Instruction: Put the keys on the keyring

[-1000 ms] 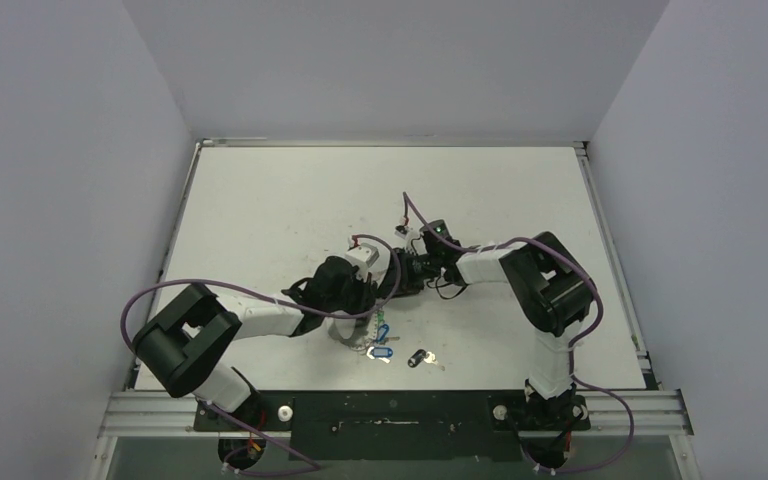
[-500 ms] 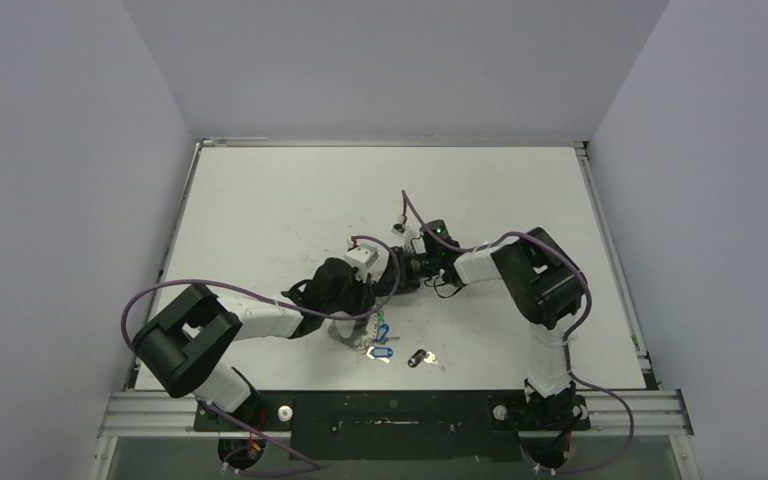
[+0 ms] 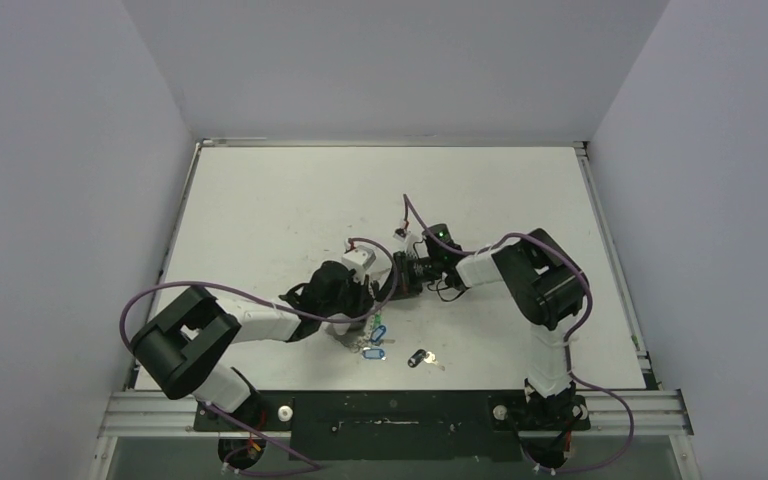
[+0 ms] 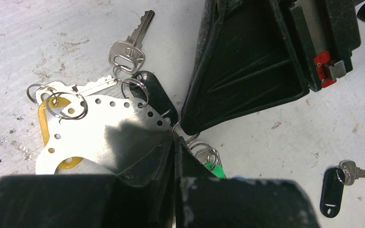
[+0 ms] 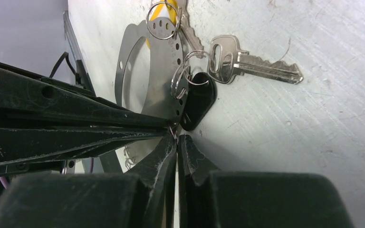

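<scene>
The keyring [image 4: 107, 130] is a flat silvery crescent plate with a row of holes, also seen as the keyring [image 5: 152, 71]. My left gripper [image 4: 175, 141] is shut on its edge. A yellow-tagged key [image 4: 52, 111], a black tag [image 4: 154, 92] and a bare silver key [image 4: 128, 47] hang from it by small rings. My right gripper [image 5: 176, 138] is shut, its tips touching a small wire ring [image 5: 172, 132] at the plate's edge; whether it pinches that ring I cannot tell. Both grippers meet tip to tip: left gripper [image 3: 370, 302], right gripper [image 3: 392, 282]. A green tag [image 4: 213, 167] lies under my left fingers.
Loose blue-tagged keys [image 3: 375, 343] lie on the white table [image 3: 260, 200] just in front of the grippers. A black-tagged key [image 3: 419, 357], also the black-tagged key [image 4: 335, 184], lies to their right. Purple cables loop round both arms. The metal rail [image 3: 390, 408] runs along the near edge.
My right gripper has shut from partly open and shifted slightly toward the near edge of the table. The left arm has stayed about in place with the plate.
</scene>
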